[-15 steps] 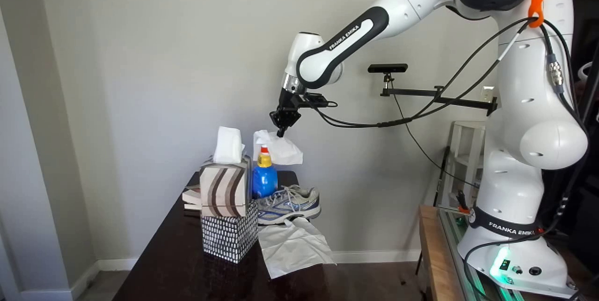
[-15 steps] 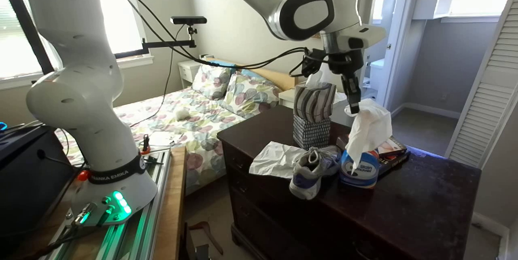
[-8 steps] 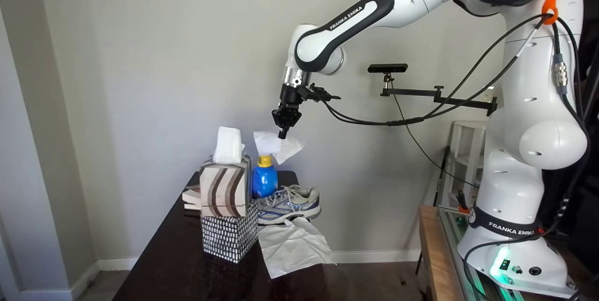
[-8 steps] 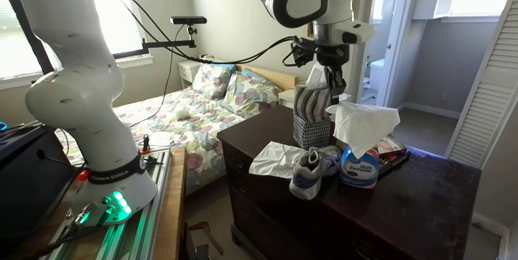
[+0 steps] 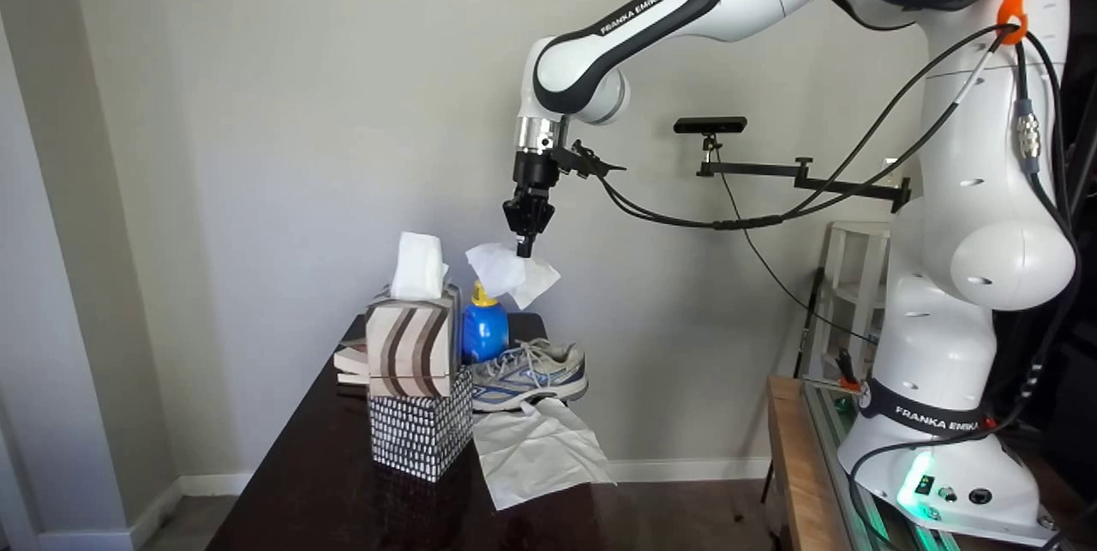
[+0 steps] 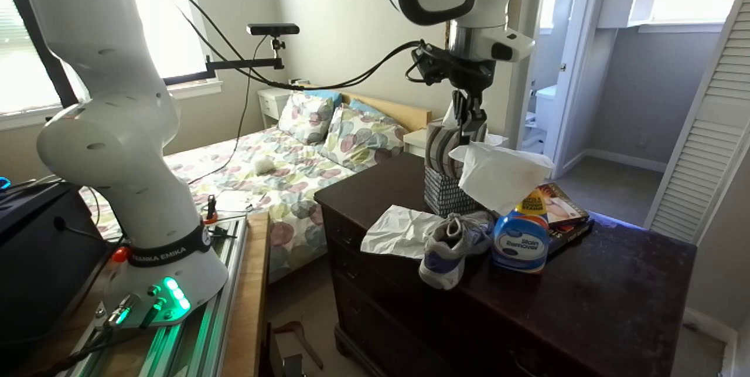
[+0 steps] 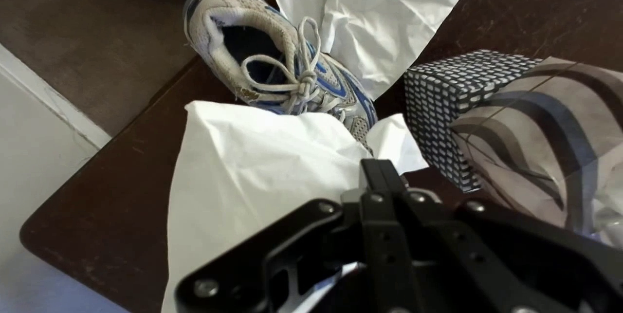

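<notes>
the black two-fingered tool [image 7: 383,164] is clamped on a white paper tissue [image 6: 503,175], which hangs above the dark wooden dresser [image 6: 615,289] and hides the top of a blue plastic bottle [image 6: 521,243] in both exterior views. a grey-and-blue laced running shoe [image 5: 531,378] stands beside the bottle, near a striped cardboard tissue box [image 5: 410,350].
</notes>
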You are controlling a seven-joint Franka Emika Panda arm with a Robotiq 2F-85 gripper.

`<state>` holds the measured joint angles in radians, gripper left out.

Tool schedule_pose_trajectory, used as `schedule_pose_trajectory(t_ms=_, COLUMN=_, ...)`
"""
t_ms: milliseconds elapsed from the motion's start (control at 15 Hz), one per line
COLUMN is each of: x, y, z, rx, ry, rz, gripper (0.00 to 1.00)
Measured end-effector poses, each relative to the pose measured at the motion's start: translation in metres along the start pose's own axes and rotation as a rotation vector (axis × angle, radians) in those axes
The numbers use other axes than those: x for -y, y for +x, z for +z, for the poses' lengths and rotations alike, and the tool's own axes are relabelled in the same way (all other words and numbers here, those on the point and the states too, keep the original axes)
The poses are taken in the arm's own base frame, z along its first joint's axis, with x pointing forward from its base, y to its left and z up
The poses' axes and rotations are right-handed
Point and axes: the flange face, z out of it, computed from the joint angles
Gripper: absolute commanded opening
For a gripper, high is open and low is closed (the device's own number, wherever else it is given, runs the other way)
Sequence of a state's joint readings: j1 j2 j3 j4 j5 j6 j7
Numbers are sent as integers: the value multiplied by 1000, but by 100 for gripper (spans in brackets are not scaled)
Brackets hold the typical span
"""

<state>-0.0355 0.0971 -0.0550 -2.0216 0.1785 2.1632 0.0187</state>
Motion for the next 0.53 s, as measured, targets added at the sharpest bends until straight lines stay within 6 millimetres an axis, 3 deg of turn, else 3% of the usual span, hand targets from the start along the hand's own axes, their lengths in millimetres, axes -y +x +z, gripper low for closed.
schedule_pose_trajectory(t_ms=533, x=35, y=-1, z=-13, rx=39, ry=9, rz=-70, gripper=0)
